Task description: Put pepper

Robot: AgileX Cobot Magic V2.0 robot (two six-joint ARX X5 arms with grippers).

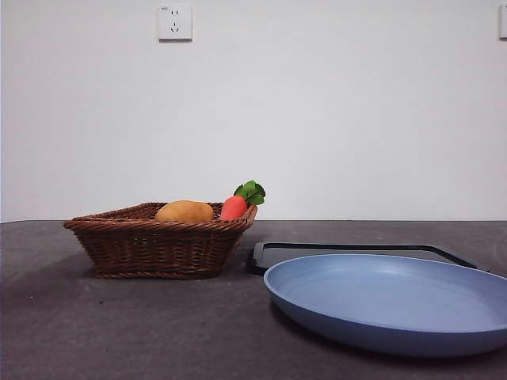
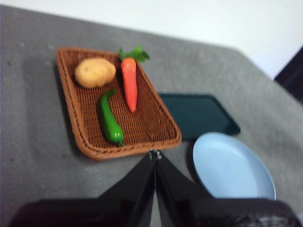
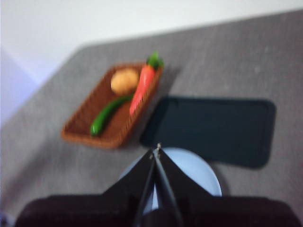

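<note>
No brand, label or legible writing anywhere in these views, only a plain white wall socket [image 1: 175,21] high on the wall behind. Down in the brown wicker basket [image 2: 75,118] lies the pepper [image 2: 109,120]: long, slender, glossy dark green, gently curved, tapering to a thin stem end that points toward the tan potato [image 2: 94,72]. Stretched out flat on the weave, beside the orange-red carrot [image 2: 129,82] with its green leaves, apart from it by a narrow strip of wicker. Hidden below the basket rim in the front view, where just the potato and the carrot top peek over. Just beside the basket, a dark rectangular tray [image 3: 210,128] flat on the grey tabletop [image 2: 33,161], and in front of that a pale blue plate [image 1: 396,305], bare. Left pincer [image 2: 155,154] closed tip to tip, holding nothing, poised above the tabletop just off the basket's near rim. Right pincer [image 3: 156,150] likewise pressed together and empty-handed, hanging over the blue plate's edge, well apart from the pepper. Wrist views a touch blurred, the right one more so.
</note>
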